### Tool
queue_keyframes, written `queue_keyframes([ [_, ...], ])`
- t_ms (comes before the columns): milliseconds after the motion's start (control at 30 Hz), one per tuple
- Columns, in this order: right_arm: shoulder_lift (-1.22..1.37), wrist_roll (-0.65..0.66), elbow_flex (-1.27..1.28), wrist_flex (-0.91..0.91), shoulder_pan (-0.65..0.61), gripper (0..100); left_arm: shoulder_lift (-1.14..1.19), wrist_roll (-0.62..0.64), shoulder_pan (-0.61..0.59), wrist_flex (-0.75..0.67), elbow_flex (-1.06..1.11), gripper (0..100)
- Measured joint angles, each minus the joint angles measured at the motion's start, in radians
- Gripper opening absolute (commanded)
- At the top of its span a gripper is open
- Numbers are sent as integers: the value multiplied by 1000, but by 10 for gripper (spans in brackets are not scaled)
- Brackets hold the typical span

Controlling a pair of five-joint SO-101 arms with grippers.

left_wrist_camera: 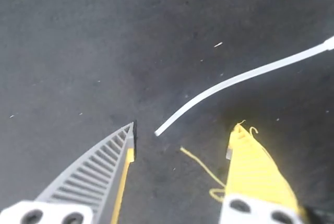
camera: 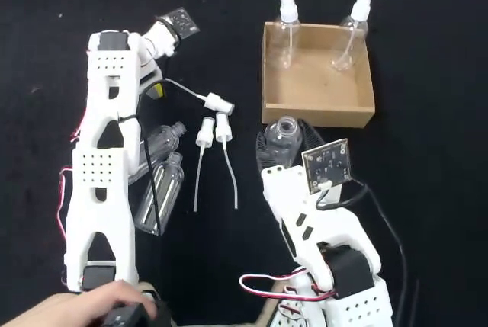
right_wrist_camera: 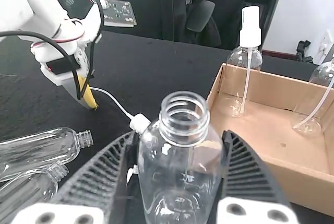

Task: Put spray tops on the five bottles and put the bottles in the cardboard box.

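Bottle (right_wrist_camera: 180, 172) upright, uncapped, pinched in our right gripper (right_wrist_camera: 180, 136) just before the cardboard box (camera: 318, 113). Left gripper (left_wrist_camera: 182, 130) spread over the thin tube (left_wrist_camera: 235, 78) of a spray top (camera: 219, 102): light, bendy, so we'd take its stiff head.

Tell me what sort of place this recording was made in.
Probably a robotics lab or office workbench: a black-covered table, what looks like an office chair in the room behind, and small white arms with bare circuit boards.
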Motion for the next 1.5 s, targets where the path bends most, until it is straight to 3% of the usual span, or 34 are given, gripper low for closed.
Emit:
queue_keyframes([
  [933,0,0,0,0,0,191,57,-3,43,-68,-5,277],
  [1167,0,0,0,0,0,191,58,-3,48,-61,-9,145],
  [1500,0,0,0,0,0,191,61,-3,52,9,-12,137],
])
